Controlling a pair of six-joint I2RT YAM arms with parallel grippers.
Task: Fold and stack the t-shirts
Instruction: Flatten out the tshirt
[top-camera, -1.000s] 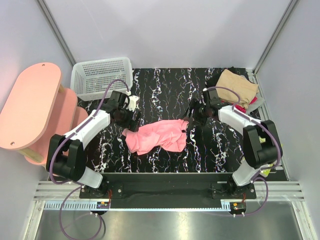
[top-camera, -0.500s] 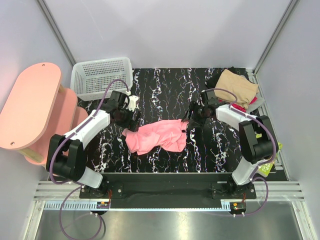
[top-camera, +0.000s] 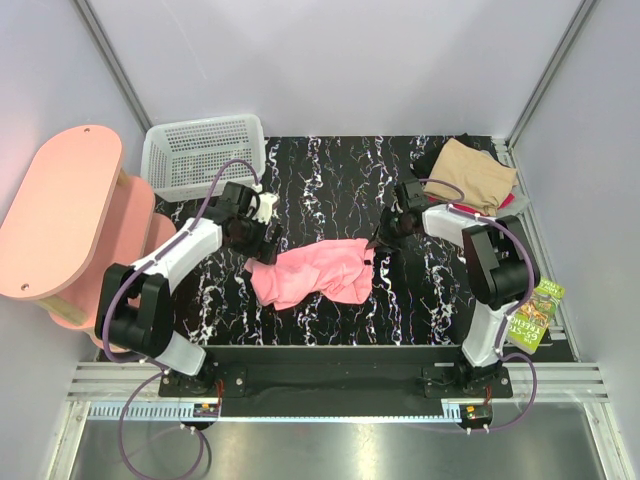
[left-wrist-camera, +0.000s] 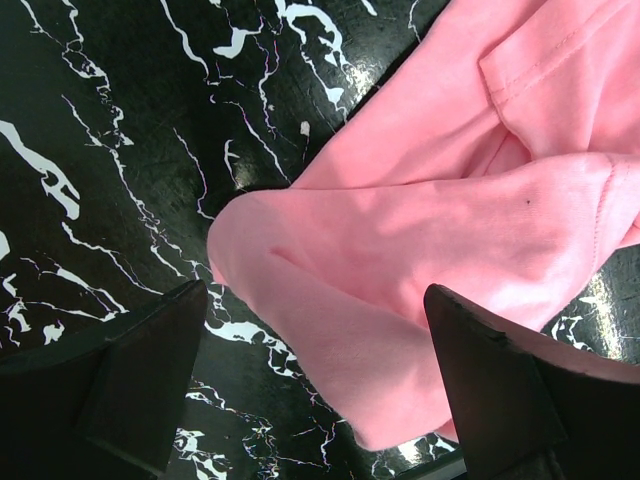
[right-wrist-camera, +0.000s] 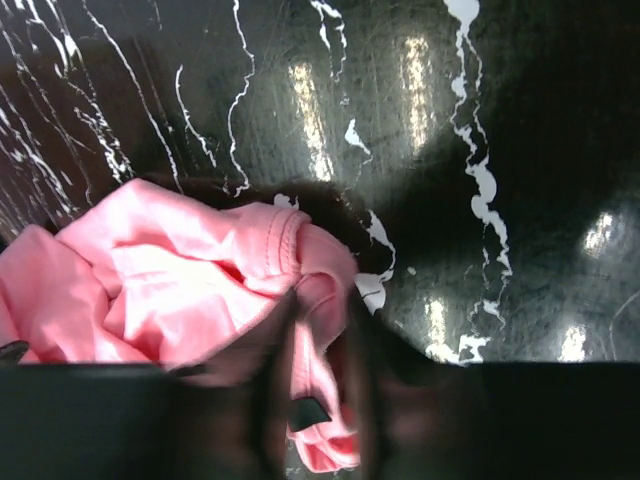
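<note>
A bright pink t-shirt (top-camera: 310, 272) lies crumpled in the middle of the black marbled table (top-camera: 330, 170). My left gripper (top-camera: 260, 250) hangs open just over its left corner; in the left wrist view the wide-apart fingers (left-wrist-camera: 130, 380) straddle that corner of the pink shirt (left-wrist-camera: 450, 230). My right gripper (top-camera: 377, 242) is at the shirt's right edge. In the right wrist view its blurred fingers (right-wrist-camera: 265, 390) pinch a ribbed fold of the pink shirt (right-wrist-camera: 170, 280) between them. A stack of folded t-shirts (top-camera: 472, 172), tan on top with red and black below, sits at the far right corner.
A white plastic basket (top-camera: 205, 150) stands at the far left of the table. A pink oval-topped stool (top-camera: 60, 210) is beside the table on the left. A green book (top-camera: 535, 318) lies at the right edge near the right arm's base.
The right gripper has slid slightly toward the shirt's right edge and narrowed its jaws around the pink fold. The left gripper has stayed open over the left corner.
</note>
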